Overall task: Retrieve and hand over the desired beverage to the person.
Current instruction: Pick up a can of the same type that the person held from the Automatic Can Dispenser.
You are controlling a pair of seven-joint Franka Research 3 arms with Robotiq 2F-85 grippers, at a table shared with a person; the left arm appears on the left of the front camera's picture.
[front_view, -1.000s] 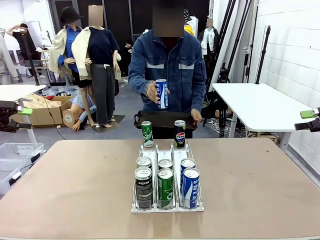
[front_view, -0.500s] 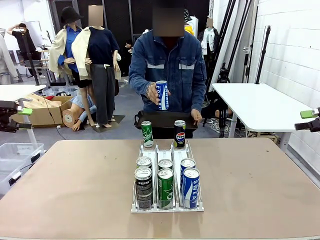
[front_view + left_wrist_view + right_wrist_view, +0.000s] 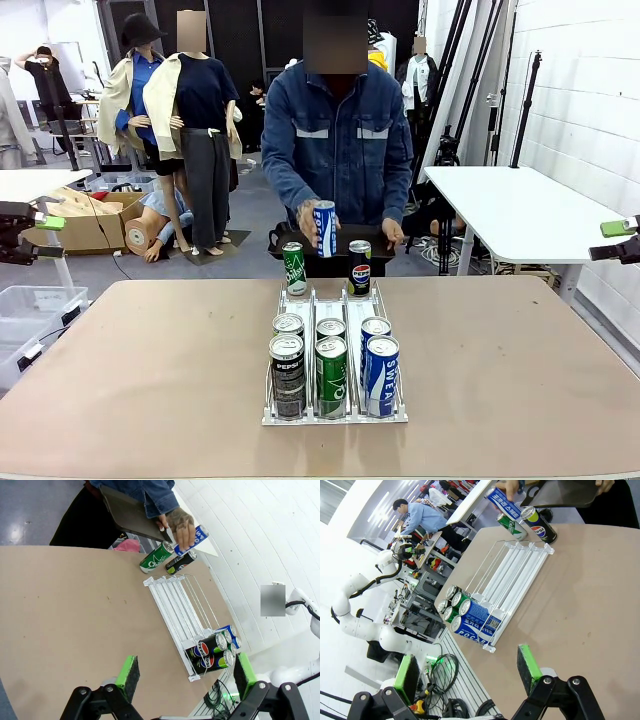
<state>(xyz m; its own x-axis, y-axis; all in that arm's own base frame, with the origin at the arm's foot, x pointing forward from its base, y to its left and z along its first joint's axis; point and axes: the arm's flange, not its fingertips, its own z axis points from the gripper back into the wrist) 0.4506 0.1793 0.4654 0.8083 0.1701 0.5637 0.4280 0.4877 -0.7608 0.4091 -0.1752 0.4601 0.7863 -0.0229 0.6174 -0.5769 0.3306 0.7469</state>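
Observation:
The person (image 3: 340, 140) stands at the far side in a blue denim jacket. One hand holds a blue-and-white can (image 3: 325, 228) just above the table's far edge, between an upright green can (image 3: 293, 268) and a Pepsi can (image 3: 359, 267). The other hand holds a dark tray (image 3: 345, 235). Several more cans stand at the near end of a white wire rack (image 3: 335, 300). My left gripper (image 3: 186, 672) is open and holds nothing, high off the table's left side (image 3: 45, 222). My right gripper (image 3: 466, 672) is also open and holds nothing, off the right side (image 3: 618, 230).
The brown table (image 3: 150, 370) has bare surface on both sides of the rack. A white table (image 3: 520, 215) stands at the back right. Boxes and a clear bin (image 3: 30, 310) sit on the floor at the left.
The person has lowered the blue-and-white can from chest height down to the table's far edge. Neither gripper has moved.

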